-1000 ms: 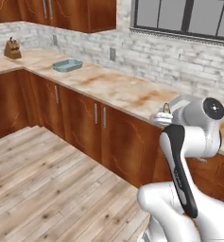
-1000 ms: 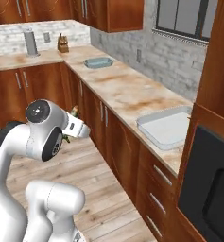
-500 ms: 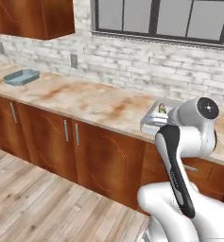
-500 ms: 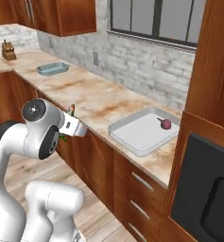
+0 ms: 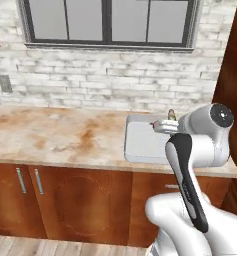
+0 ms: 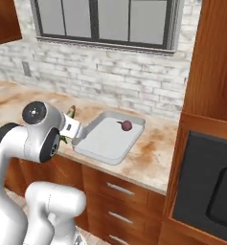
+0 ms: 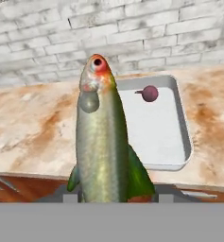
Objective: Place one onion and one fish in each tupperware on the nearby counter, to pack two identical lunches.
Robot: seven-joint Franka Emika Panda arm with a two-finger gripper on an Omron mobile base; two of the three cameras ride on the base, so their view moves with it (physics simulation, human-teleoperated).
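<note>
My gripper (image 7: 114,194) is shut on a green-yellow fish (image 7: 104,142), which stands head-up between the fingers. The fish tip (image 5: 171,115) pokes up beside my arm's white joint, short of the counter's front edge. A pale grey squarish tupperware (image 7: 156,137) lies on the mottled beige-and-orange counter (image 7: 33,123) just ahead and slightly to the right. A dark purple-red onion (image 7: 150,93) rests inside it near the far wall. In the right base view the same tupperware (image 6: 110,141) holds the onion (image 6: 127,125), and the fish (image 6: 71,112) sits to its left.
A white brick wall with a dark-framed window (image 5: 110,22) backs the counter. A tall red-brown cabinet with a black oven (image 6: 206,191) stands right of the tray. Drawers with metal handles (image 6: 119,189) run under the worktop.
The whole picture has shifted as the base drove along the counter; the grey tray with the onion now lies straight ahead. The fish stays in the gripper.
</note>
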